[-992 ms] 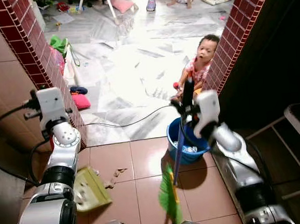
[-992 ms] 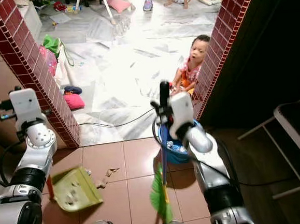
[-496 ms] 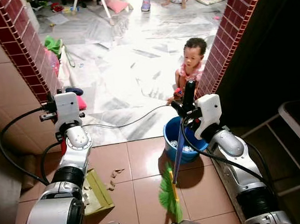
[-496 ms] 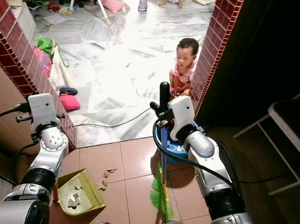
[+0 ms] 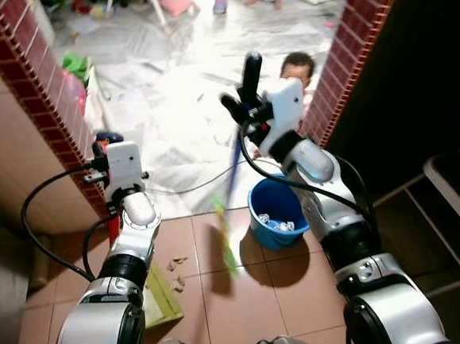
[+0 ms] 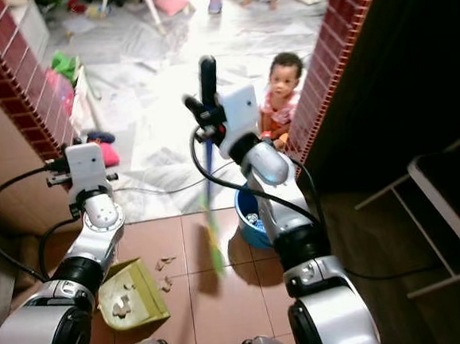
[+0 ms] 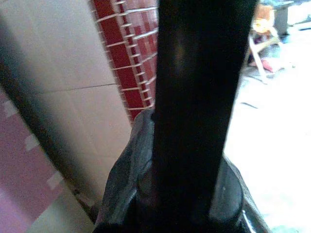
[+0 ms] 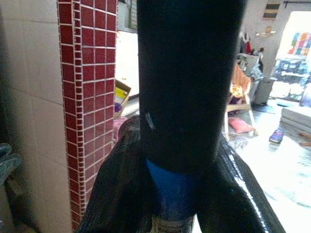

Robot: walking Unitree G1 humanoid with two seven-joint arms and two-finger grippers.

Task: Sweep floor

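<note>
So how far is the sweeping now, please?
Partly done: some scraps already lie in the green dustpan, held by the left gripper. In hand: the right gripper holds the blue-handled broom. Left: a few scraps on the tiles beside the dustpan.

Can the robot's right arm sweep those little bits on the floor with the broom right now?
Probably not yet. The right gripper holds the broom raised, its bristles blurred above the tiles, while the scraps lie lower left beside the dustpan. Nothing blocks the way.
</note>
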